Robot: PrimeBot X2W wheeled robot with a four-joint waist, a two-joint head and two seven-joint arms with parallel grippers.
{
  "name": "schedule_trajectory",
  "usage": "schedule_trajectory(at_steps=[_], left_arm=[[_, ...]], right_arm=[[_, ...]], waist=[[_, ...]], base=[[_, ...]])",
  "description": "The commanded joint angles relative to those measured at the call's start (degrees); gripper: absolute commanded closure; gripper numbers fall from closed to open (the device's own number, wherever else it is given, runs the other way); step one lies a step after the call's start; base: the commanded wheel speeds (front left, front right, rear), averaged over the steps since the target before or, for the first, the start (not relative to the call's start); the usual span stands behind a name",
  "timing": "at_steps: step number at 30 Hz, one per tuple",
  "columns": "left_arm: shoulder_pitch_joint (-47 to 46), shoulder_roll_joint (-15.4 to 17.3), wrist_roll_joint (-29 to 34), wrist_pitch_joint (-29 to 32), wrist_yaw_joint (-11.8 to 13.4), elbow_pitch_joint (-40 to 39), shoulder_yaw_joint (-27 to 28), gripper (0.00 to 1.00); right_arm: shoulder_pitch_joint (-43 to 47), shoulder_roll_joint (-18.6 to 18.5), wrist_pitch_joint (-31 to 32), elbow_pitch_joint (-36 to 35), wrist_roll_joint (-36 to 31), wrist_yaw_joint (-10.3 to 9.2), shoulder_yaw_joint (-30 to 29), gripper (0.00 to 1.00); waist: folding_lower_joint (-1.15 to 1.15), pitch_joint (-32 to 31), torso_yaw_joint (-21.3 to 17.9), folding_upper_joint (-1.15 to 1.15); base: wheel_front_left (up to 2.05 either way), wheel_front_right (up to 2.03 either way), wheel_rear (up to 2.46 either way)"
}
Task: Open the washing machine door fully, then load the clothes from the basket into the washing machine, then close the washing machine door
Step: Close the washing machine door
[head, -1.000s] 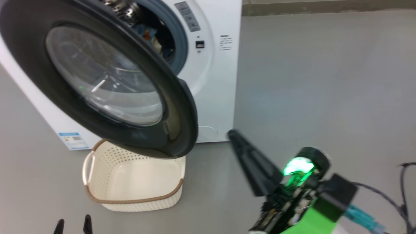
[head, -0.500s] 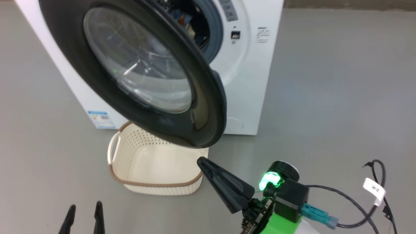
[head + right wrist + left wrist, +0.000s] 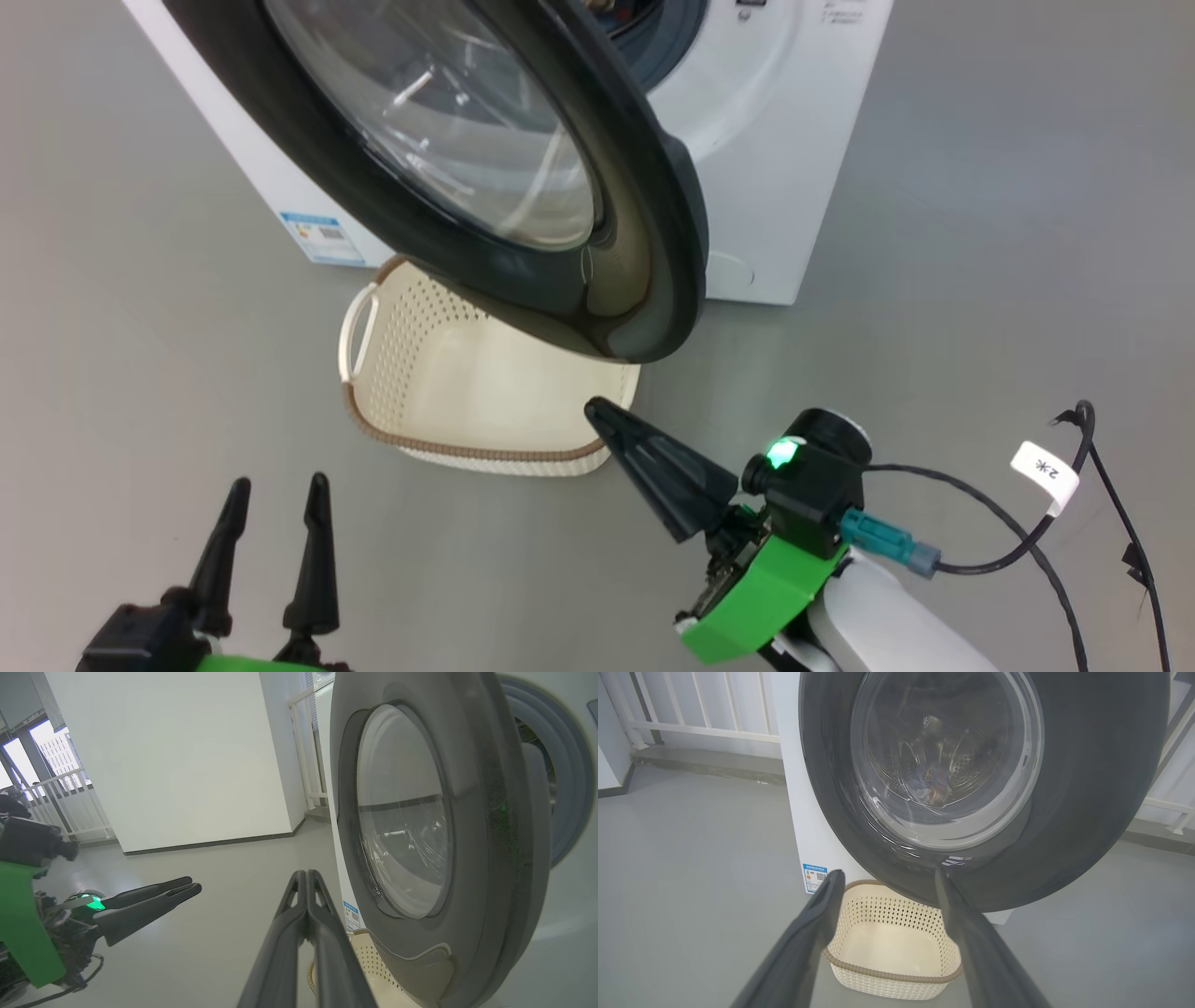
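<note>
The washing machine door (image 3: 653, 233) stands partly open, its black rim hanging over the empty cream basket (image 3: 467, 373) on the floor. Behind it is the white washing machine (image 3: 784, 168). Through the door glass, blue-and-orange clothes (image 3: 930, 781) lie in the drum. My right gripper (image 3: 597, 411) is shut on nothing, its tip at the basket's right corner just below the door's lower edge. The right wrist view has the door (image 3: 495, 858) to the right of that gripper (image 3: 306, 873). My left gripper (image 3: 278, 485) is open, low and in front of the basket (image 3: 892, 947).
A black cable with a white tag (image 3: 1046, 471) hangs from my right gripper over the grey floor at the right. A blue label (image 3: 815, 877) marks the machine's lower corner. A white railing (image 3: 705, 723) and a wall (image 3: 177, 756) stand behind and beside the machine.
The head camera has tilted down and turned. My shut right gripper has moved left, from beside the machine to the basket's right corner under the door. The left gripper shows more fully.
</note>
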Motion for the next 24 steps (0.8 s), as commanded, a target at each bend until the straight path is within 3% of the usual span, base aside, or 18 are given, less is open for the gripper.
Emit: schedule_trajectory(at_steps=[1, 13, 24], left_arm=[[-1.86, 0.52, -0.35, -0.36, -0.14, -1.59, 1.71, 0.0], [-5.49, 0.25, -1.22, -0.36, -0.14, -1.53, -0.86, 0.0], [-6.38, 0.2, -1.36, -0.36, -0.14, -0.79, -1.55, 0.0]], right_arm=[[-1.07, 0.95, -0.27, -1.16, -0.27, 0.35, 0.5, 1.0], [-6.78, 2.58, -0.27, 4.06, -3.12, 0.35, -3.79, 1.0], [-9.51, 4.61, -0.27, 8.59, -3.34, 0.35, -10.75, 1.0]], waist=[[-0.01, 2.48, 1.59, 0.0], [-0.01, 7.36, 3.61, 0.0], [-0.01, 7.82, 4.32, 0.0]], base=[[0.0, 0.0, 0.0], [0.0, 0.0, 0.0], [0.0, 0.0, 0.0]])
